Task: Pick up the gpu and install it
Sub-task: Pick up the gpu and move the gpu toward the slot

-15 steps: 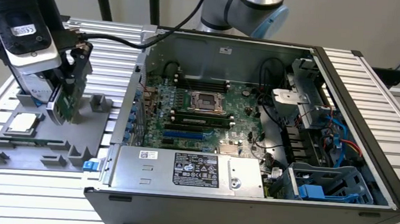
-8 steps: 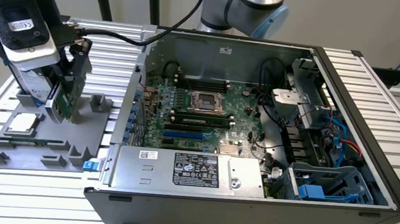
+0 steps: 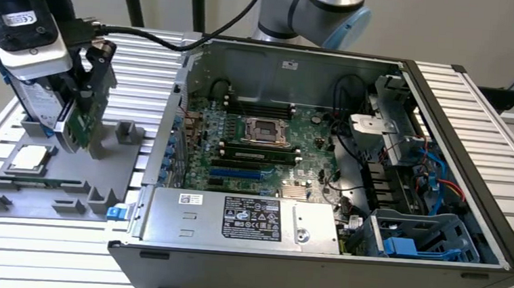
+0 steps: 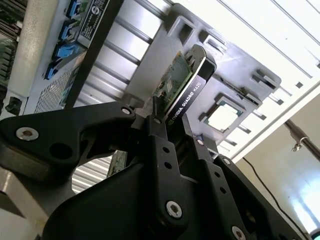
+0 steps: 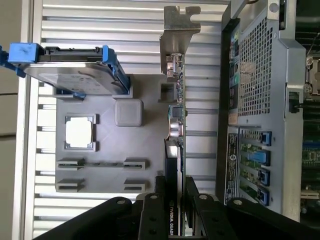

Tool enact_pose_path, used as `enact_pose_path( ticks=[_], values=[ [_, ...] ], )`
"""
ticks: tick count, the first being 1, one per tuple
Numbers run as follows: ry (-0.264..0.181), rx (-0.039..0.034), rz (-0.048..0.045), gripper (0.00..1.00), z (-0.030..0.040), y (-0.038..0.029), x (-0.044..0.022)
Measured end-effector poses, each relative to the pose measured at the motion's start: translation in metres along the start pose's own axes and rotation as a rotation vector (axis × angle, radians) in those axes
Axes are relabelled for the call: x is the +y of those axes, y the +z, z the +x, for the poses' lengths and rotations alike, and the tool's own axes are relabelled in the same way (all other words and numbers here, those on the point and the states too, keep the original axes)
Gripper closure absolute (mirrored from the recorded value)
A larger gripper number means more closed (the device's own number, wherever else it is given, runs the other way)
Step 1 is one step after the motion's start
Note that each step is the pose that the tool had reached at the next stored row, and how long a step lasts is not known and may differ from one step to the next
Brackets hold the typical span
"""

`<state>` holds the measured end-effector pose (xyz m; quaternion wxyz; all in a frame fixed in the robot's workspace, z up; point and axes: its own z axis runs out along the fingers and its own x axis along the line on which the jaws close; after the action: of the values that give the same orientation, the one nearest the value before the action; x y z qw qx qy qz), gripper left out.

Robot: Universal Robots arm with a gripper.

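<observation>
Claw (image 4: 172, 126) is clamped on the gpu (image 4: 183, 89) by its thin edge. If the card twists, its low end could snag the gray tray (image 3: 83, 171) just underneath.

You're looking at a gpu (image 5: 176, 120) with a green circuit-board face, a black plastic shroud with a slight sheen and a bare silver metal bracket. Your pincer (image 5: 172, 200) looks matt black. The holder tray (image 5: 145, 150) is dull grey plastic, while the surface (image 5: 100, 30) is ribbed pale metal with a satin, smooth finish
</observation>
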<state>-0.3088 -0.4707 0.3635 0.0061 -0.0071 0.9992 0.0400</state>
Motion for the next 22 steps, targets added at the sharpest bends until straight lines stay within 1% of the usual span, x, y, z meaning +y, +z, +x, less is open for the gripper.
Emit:
enact_pose_path(
  ticks=[13, 22],
  values=[
    [0.009, -0.0008, 0.0001, 1.0, -0.0002, -0.0189, 0.0015],
    [0.009, -0.0008, 0.0002, 1.0, -0.0004, -0.0301, 0.0024]
  ],
)
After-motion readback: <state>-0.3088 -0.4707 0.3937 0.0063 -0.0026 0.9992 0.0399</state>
